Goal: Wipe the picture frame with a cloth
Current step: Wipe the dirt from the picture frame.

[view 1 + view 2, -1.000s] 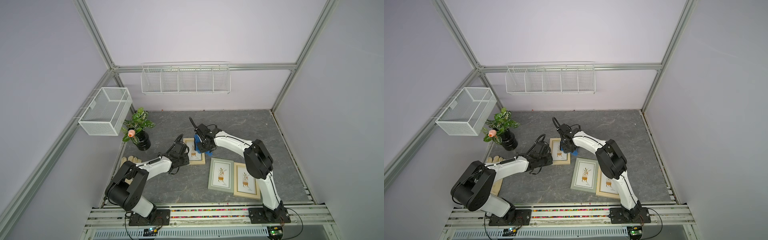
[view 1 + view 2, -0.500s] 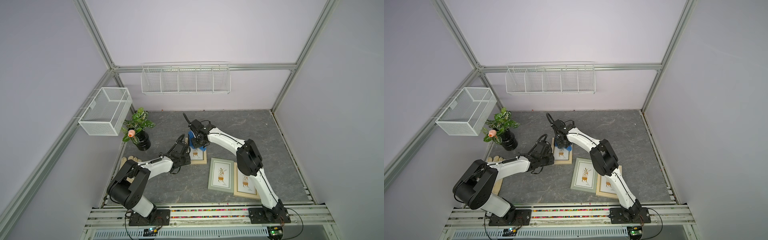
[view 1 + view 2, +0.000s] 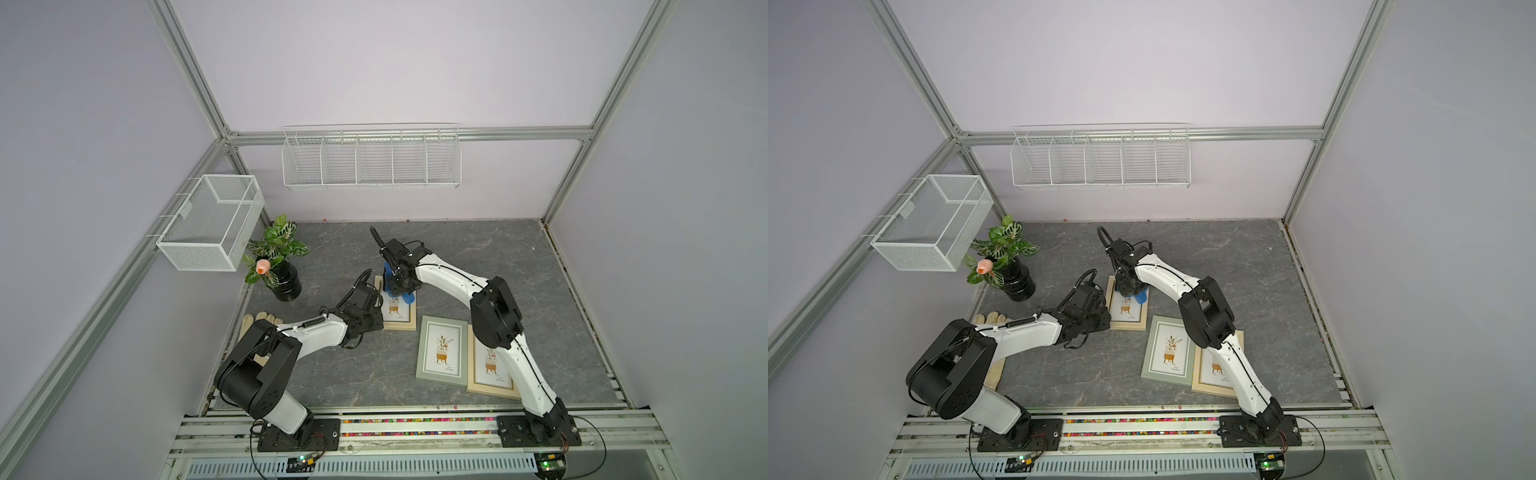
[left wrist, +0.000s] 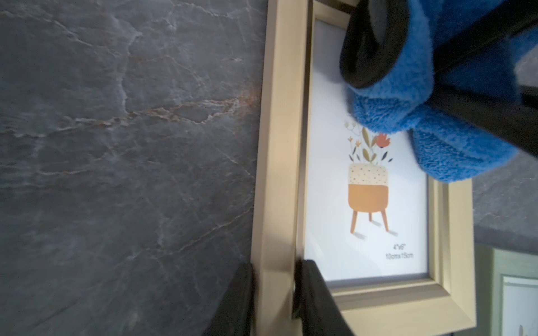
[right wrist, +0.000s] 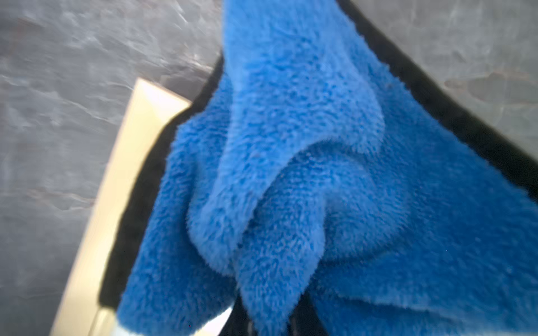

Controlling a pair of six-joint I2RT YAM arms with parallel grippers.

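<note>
Since a second ago, the right gripper (image 3: 399, 286) had slid the cloth (image 3: 406, 297) toward the far end of the frame (image 3: 400, 318) and a bit left. I saw it pinching the bunched blue cloth tight, and the cloth sat on the glass at that far end, over the flower tops. The left gripper (image 4: 273, 291) pinched the frame's left side bar near its close corner, one finger (image 4: 237, 299) outside and one on the glass side. The frame lay flat on the table (image 3: 478, 257), near the green frame (image 3: 441, 353).
</note>
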